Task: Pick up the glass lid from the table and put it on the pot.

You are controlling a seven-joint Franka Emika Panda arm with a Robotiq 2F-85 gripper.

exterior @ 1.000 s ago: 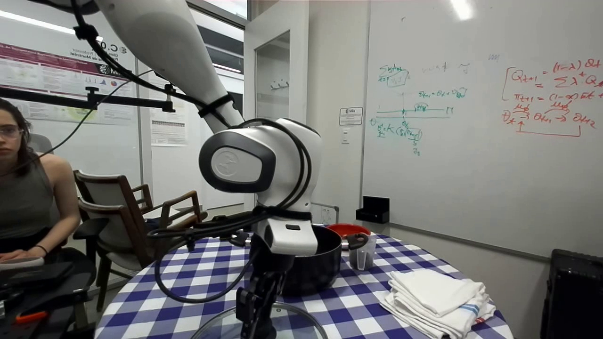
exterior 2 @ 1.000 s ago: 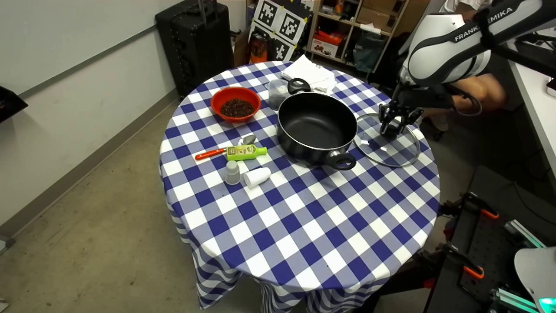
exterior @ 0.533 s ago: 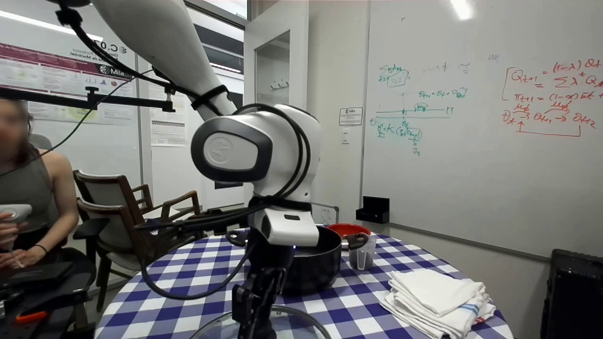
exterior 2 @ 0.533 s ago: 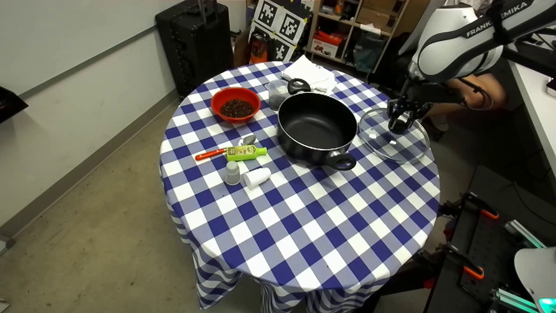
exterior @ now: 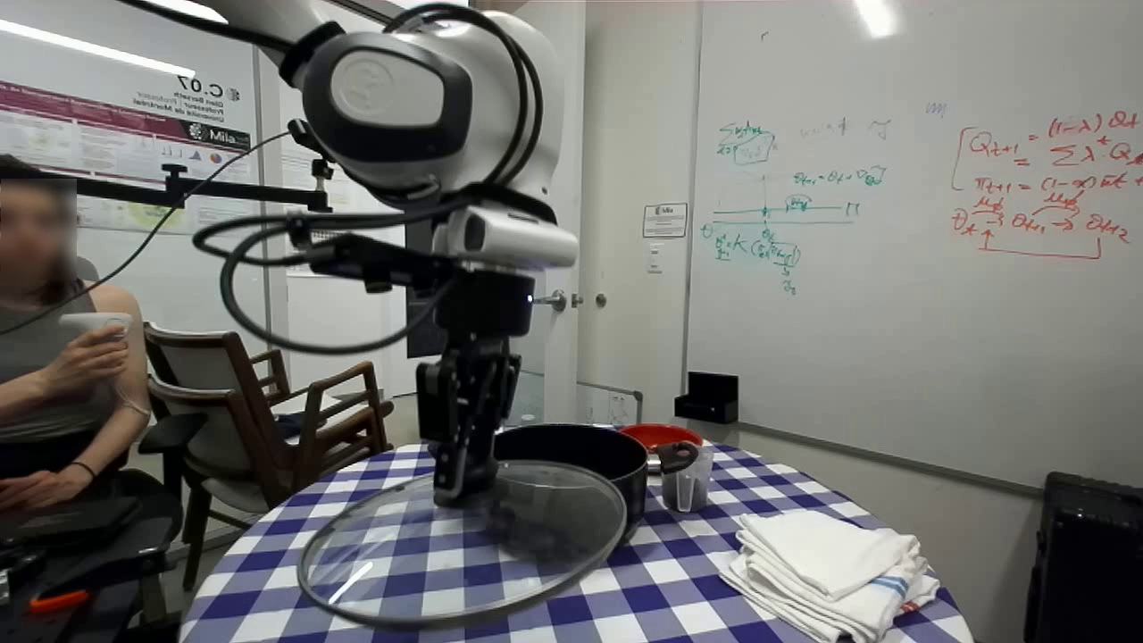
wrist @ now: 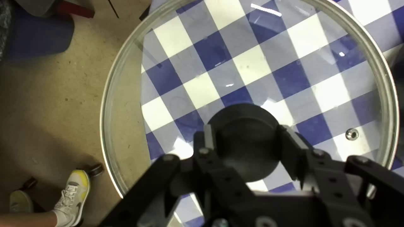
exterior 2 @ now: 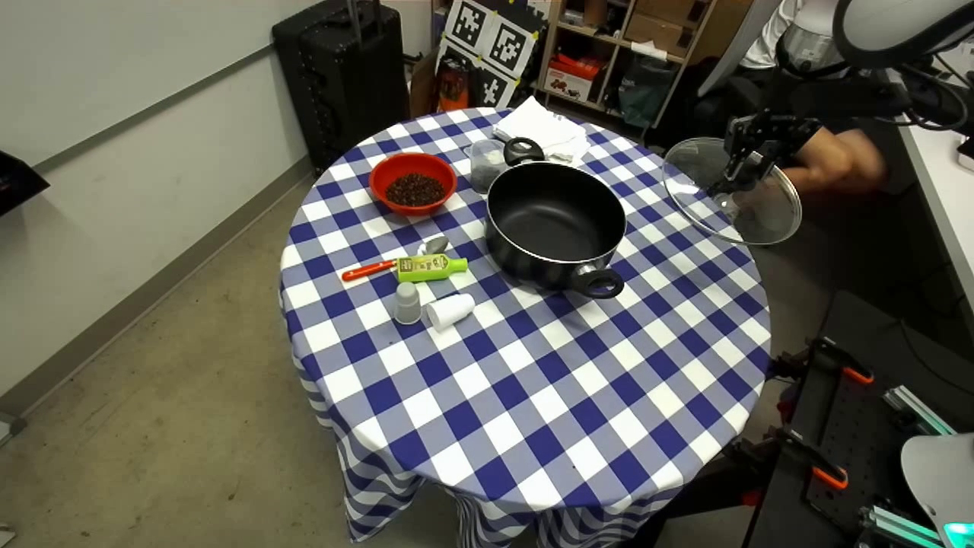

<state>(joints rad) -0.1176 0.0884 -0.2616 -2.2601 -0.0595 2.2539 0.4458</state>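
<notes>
Gripper [wrist: 246, 137] is clamped on the knob [wrist: 248, 154] of the glass lid [exterior: 463, 558]: a pad [wrist: 209, 138] on each side, no gap to see in the wrist view.

Change since half a second ago: lid is well up now, hanging in the air, off the table [exterior 2: 533, 411], and the arm [exterior 2: 905, 30] has risen with it. It has also shifted away from the pot [exterior 2: 525, 266]; in an exterior view part of it shows past the table edge, and the wrist view shows floor [wrist: 88, 94] through one side of it. Pot hasn't moved.

Meaning: pick half looks done, and the hold seems to have taken the lift. Place half isn't started; lid is well apart from the pot, which stands uncovered. Next move probably has to bring it back across, over the pot, then down. Whether it is already high enough, can't tell.

Pose: arm reaches in from the upper right corner in an exterior view, its end out past the tabletop. Gripper points down with a slight lean; lid leans too, one side dipping. Worth levelling before lowering, or an edge could hit the side handle [exterior 2: 580, 281] or land off-centre. Two-finger hold on a round knob: lid may tip further if swung fast.
</notes>
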